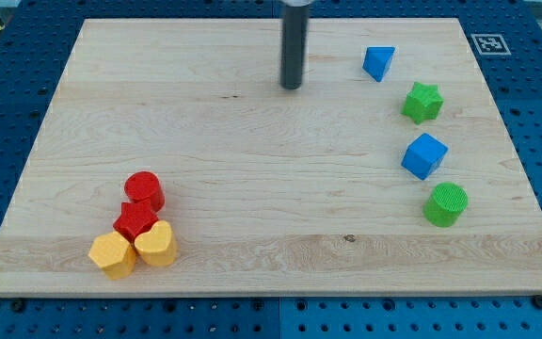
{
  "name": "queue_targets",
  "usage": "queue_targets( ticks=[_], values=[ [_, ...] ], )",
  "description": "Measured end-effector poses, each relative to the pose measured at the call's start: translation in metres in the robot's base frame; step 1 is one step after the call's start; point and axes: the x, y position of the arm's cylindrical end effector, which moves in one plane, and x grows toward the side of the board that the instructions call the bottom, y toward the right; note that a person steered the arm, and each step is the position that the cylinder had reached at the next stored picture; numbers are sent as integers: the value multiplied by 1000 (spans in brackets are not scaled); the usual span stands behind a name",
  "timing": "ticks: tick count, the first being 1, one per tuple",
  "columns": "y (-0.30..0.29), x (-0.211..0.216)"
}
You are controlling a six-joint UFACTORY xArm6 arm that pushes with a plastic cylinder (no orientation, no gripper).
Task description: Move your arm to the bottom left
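Yellow blocks crowd seven o'clock; we steer our rigid tip, which has no pincer, from twelve toward them.

Only the rod is seen of the arm: a straight dark cylinder entering from the view's top edge, slightly left of centre-right, with everything above it cut off by the frame. It is held upright, near vertical, and my tip is set down on the desk in the upper middle of the view, well apart from the bottom-left corner. No joints, wrist or mounting can be made out, so the arm's pose beyond the rod cannot be told.
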Motion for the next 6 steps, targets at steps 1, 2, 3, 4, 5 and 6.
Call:
queue_targets(
  ticks=[1, 2, 3, 4, 5, 6],
  values=[
    [-45, 17],
    [-89, 38],
    [-115, 69],
    [-155, 108],
    [-227, 138],
    [-260, 169]
  ],
)
